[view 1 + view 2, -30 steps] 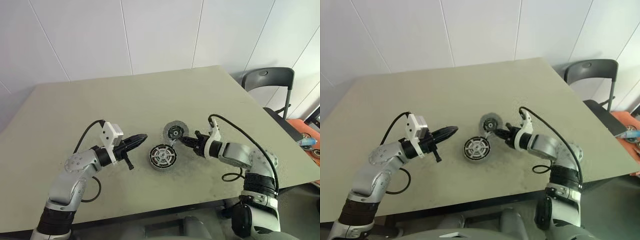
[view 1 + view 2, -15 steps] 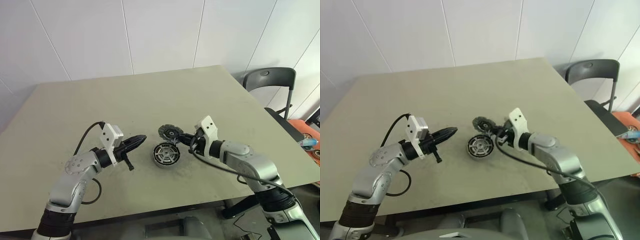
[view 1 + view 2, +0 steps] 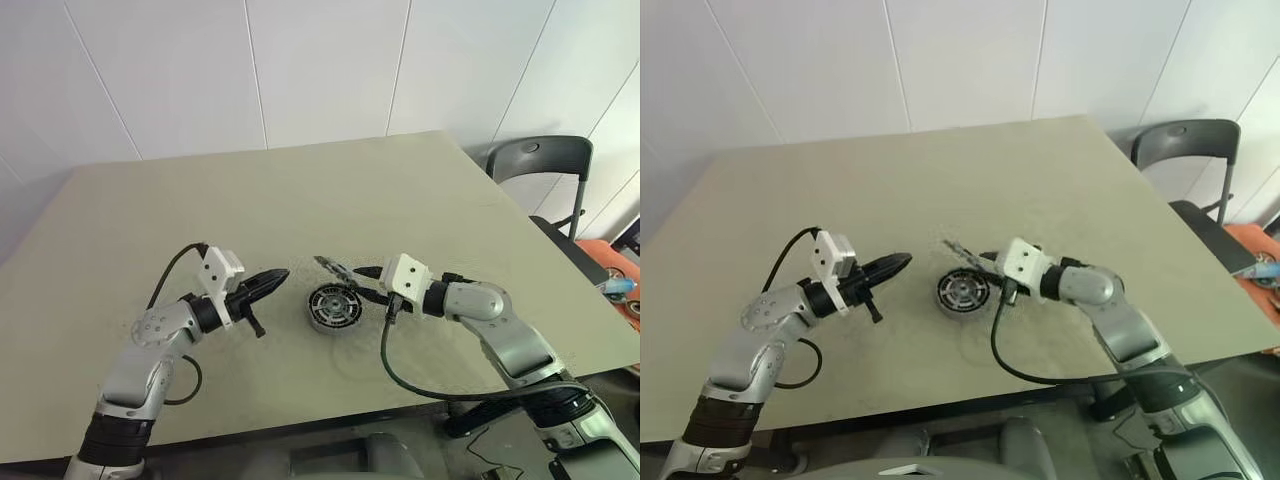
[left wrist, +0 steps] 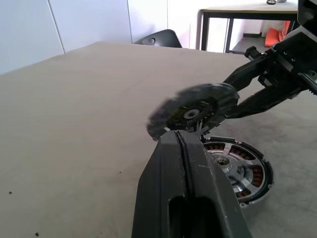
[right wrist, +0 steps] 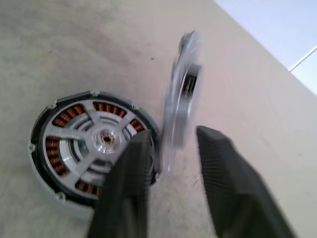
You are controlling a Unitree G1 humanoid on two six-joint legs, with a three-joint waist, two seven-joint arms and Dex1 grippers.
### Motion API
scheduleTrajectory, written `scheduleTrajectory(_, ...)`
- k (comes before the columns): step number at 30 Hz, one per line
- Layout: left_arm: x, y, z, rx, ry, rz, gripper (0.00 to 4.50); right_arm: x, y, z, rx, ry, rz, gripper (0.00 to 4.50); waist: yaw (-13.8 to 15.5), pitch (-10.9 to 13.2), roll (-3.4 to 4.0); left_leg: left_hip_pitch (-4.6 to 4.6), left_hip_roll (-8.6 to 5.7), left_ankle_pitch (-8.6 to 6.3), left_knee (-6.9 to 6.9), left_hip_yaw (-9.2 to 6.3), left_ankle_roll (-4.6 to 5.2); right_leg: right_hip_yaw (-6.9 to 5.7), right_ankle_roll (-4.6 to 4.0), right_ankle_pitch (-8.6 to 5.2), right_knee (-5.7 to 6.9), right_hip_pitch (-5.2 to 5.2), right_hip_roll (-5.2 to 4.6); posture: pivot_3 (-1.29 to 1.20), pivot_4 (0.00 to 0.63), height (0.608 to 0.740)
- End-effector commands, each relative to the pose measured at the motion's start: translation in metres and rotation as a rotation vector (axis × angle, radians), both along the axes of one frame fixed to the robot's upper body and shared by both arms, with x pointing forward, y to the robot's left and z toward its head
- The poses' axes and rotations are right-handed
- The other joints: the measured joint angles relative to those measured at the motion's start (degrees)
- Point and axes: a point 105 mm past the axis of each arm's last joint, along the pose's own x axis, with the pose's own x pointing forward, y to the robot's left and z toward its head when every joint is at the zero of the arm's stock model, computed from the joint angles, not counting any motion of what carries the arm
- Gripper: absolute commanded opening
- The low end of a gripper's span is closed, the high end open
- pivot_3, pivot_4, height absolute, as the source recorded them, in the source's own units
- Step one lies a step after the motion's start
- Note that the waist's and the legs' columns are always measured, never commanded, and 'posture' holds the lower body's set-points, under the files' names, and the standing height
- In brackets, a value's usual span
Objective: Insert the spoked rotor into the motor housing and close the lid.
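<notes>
Left eye view shows a tan table with a round motor housing sitting flat in the middle. Copper coils and silver spokes show inside it, so the wheel looks to be in place. Just above its far edge, a silvery lid hangs tilted in the air, blurry. The right gripper reaches in from the right, and its two black fingers stand apart with the lid's edge between them; I cannot tell if they touch it. The left gripper points at the housing from the left, fingers pressed together, holding nothing. A dark chair stands past the table's right corner.
</notes>
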Motion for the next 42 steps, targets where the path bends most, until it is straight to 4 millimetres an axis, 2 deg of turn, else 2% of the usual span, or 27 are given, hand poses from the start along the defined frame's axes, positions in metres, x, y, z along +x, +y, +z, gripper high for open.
scheduleTrajectory(1, 0.002, 0.009, 0.001, 0.011, -0.036, 0.012, 0.0, -0.005, -0.01, -0.001, -0.056, 0.012, 0.052, 2.68, 0.0, 0.0, 0.0, 0.02, 0.0, 0.0, 0.01, 0.0, 0.0, 0.0, -0.02, -0.01, 0.01, 0.02, 0.0, 0.0, 0.0, 0.74)
scheduleTrajectory(6, 0.003, 0.013, -0.002, 0.015, -0.041, 0.013, 0.0, -0.02, -0.027, -0.012, -0.1, 0.152, 0.12, 4.34, 0.1, 0.0, -0.04, 0.03, 0.0, 0.0, 0.01, 0.0, 0.0, 0.0, -0.03, -0.02, 0.01, 0.06, 0.0, 0.0, 0.0, 0.74)
scheduleTrajectory(9, 0.004, 0.013, -0.003, 0.015, -0.044, 0.01, 0.0, -0.005, -0.029, -0.003, 0.015, 0.199, 0.028, 4.34, -0.1, 0.0, -0.1, 0.06, 0.0, 0.0, 0.04, 0.01, 0.0, 0.01, -0.03, -0.01, 0.02, 0.09, 0.0, 0.0, 0.0, 0.74)
scheduleTrajectory(10, 0.004, 0.013, -0.002, 0.014, -0.046, 0.008, 0.0, 0.001, -0.024, 0.004, 0.101, 0.246, -0.018, 4.34, -0.2, 0.0, -0.11, 0.08, 0.0, 0.0, 0.04, 0.01, 0.0, 0.02, -0.04, -0.01, 0.03, 0.09, 0.0, 0.0, 0.0, 0.74)
scheduleTrajectory(13, 0.004, 0.009, 0.002, 0.01, -0.054, 0.003, 0.0, 0.014, -0.007, 0.019, 0.291, 0.349, -0.109, 4.34, -0.2, 0.0, -0.12, 0.13, 0.04, 0.0, 0.05, 0.02, 0.01, 0.02, -0.11, 0.03, 0.21, 0.04, 0.02, 0.0, 0.0, 0.74)
scheduleTrajectory(18, 0.003, 0.002, 0.009, 0.01, -0.059, -0.003, 0.0, 0.017, 0.029, 0.017, 0.436, 0.612, -0.196, 4.34, 0.1, 0.0, -0.13, 0.12, 0.04, 0.01, 0.06, -0.04, 0.0, 0.0, -0.12, 0.06, 0.31, -0.02, 0.04, 0.0, 0.0, 0.74)
scheduleTrajectory(22, 0.0, 0.0, 0.019, -0.004, -0.06, -0.009, 0.0, 0.025, 0.05, 0.006, 0.377, 0.649, -0.275, 4.34, 0.0, 0.0, -0.12, 0.02, 0.03, 0.01, 0.04, -0.02, -0.01, 0.01, 0.04, 0.18, 0.29, -0.13, 0.02, 0.0, 0.0, 0.74)
scheduleTrajectory(31, -0.006, 0.008, 0.022, 0.0, -0.049, 0.018, 0.0, 0.035, 0.064, -0.012, 0.172, 0.495, -0.279, 4.34, -0.2, 0.0, -0.11, 0.04, 0.03, 0.01, 0.02, 0.0, -0.01, 0.0, 0.07, 0.17, 0.31, -0.16, 0.03, 0.0, 0.0, 0.74)
scheduleTrajectory(36, -0.007, 0.005, 0.021, -0.006, -0.043, 0.025, 0.0, 0.033, 0.076, -0.017, 0.16, 0.508, -0.247, 4.34, -0.3, 0.0, -0.11, 0.05, 0.03, 0.01, 0.02, 0.0, -0.01, 0.0, 0.07, 0.17, 0.31, -0.14, 0.03, 0.0, 0.0, 0.74)
scheduleTrajectory(41, -0.006, 0.007, 0.024, -0.004, -0.045, 0.032, 0.0, 0.039, 0.079, -0.024, 0.121, 0.484, -0.253, 4.34, -0.4, 0.0, -0.11, 0.09, 0.03, 0.01, 0.02, 0.0, -0.01, 0.0, 0.06, 0.17, 0.34, -0.14, 0.04, 0.0, 0.0, 0.74)
scheduleTrajectory(42, -0.006, 0.007, 0.025, -0.004, -0.046, 0.033, 0.0, 0.038, 0.08, -0.024, 0.12, 0.482, -0.247, 3.94, -0.4, 0.0, -0.11, 0.09, 0.03, 0.02, 0.02, 0.0, -0.02, 0.0, 0.06, 0.17, 0.35, -0.14, 0.04, 0.0, 0.0, 0.74)
